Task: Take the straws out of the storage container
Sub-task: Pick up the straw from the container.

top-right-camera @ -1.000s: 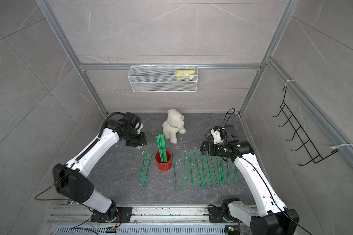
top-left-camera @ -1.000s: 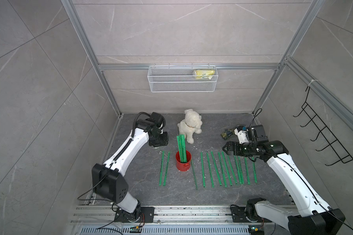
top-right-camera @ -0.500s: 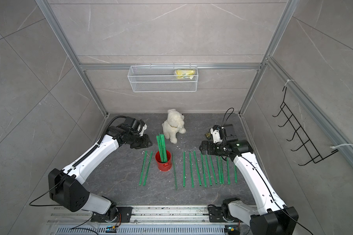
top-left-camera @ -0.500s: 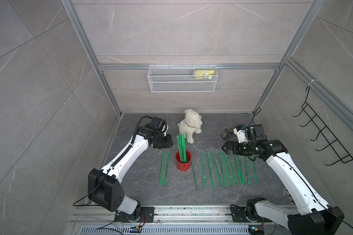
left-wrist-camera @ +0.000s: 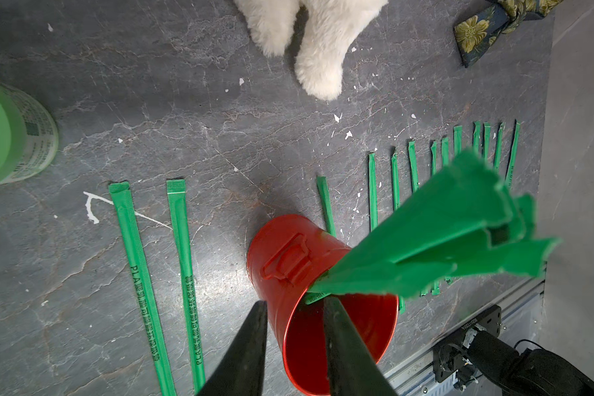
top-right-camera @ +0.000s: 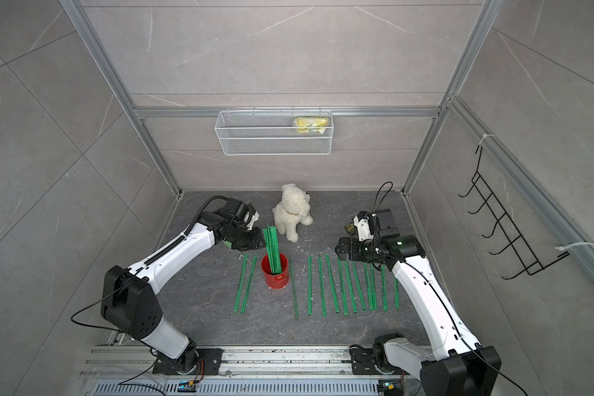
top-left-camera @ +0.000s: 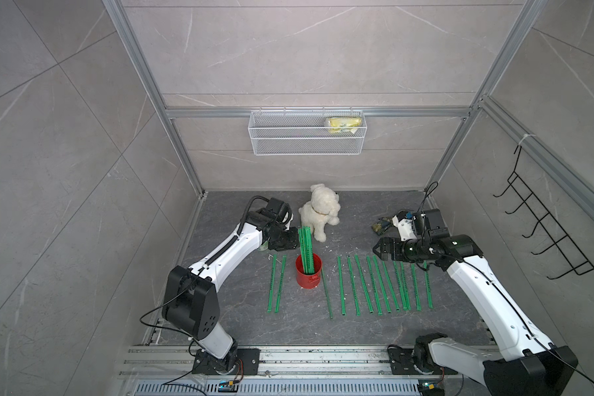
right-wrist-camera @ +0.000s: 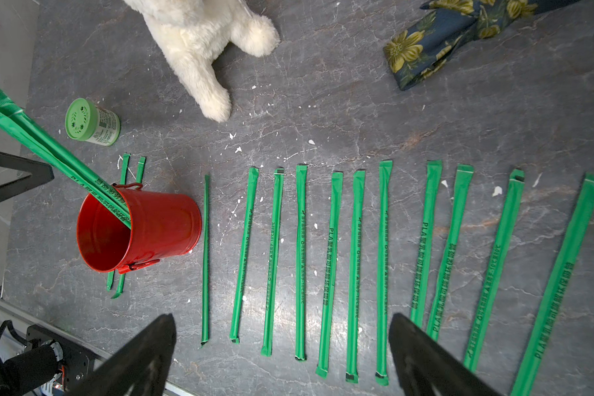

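Half-parted and empty at the left claw (left-wrist-camera: 295,301), just beside the tops of the straws (left-wrist-camera: 426,240) standing in the red can (left-wrist-camera: 282,274). Spread wide and empty at the right claw (right-wrist-camera: 282,317), above a row of loose straws (right-wrist-camera: 330,260) flat on the tabletop (right-wrist-camera: 357,113).

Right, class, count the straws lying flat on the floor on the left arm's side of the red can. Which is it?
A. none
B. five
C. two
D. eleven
C: just two straws lie side by side there, next to the red can; the other flat ones are all on its opposite side.
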You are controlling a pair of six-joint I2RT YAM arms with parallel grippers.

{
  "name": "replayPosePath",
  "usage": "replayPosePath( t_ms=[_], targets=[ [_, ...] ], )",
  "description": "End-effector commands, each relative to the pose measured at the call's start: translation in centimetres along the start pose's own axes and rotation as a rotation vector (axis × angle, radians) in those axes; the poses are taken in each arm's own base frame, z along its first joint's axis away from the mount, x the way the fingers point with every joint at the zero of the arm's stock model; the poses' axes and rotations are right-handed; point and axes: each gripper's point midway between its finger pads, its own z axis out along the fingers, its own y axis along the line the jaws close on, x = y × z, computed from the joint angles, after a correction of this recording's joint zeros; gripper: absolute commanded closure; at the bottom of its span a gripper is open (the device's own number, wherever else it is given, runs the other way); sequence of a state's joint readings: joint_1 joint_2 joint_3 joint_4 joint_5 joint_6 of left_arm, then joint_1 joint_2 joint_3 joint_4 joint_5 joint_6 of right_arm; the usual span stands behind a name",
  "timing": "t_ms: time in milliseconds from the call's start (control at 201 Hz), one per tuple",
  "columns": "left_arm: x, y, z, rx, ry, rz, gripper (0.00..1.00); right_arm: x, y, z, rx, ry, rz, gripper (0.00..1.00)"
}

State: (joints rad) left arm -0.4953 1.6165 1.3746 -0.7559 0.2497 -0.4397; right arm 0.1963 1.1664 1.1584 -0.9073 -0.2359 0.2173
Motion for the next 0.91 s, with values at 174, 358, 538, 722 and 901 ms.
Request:
replayPosePath(
  t_ms=[174, 358, 538, 722, 901],
  targets=[
    [-1.3, -2.4, -0.6, 0.066, -0.029, 0.027, 0.68, -0.6, 0.4, -0.2, -0.007, -0.009, 0.003, 0.0],
    [-1.2, -2.8, -0.4, 0.067, -0.021, 0.037, 0.69, -0.4, 0.3, -0.1, -0.004, -0.004, 0.004, 0.0],
    [-1.3, -2.7, -0.1, 0.056, -0.014, 0.037, 0.7, -0.3, 0.3, -0.1, -0.004, -0.005, 0.005, 0.0],
    [-1.5, -2.6, 0.3, 0.045, -0.008, 0.039, 0.76, -0.2, 0.2, -0.1, 0.003, -0.002, 0.004, 0.0],
    [-1.5, -2.7, 0.4, 0.046, -0.007, 0.041, 0.8, -0.3, 0.1, 0.0, 0.003, -0.002, 0.004, 0.0]
  ],
)
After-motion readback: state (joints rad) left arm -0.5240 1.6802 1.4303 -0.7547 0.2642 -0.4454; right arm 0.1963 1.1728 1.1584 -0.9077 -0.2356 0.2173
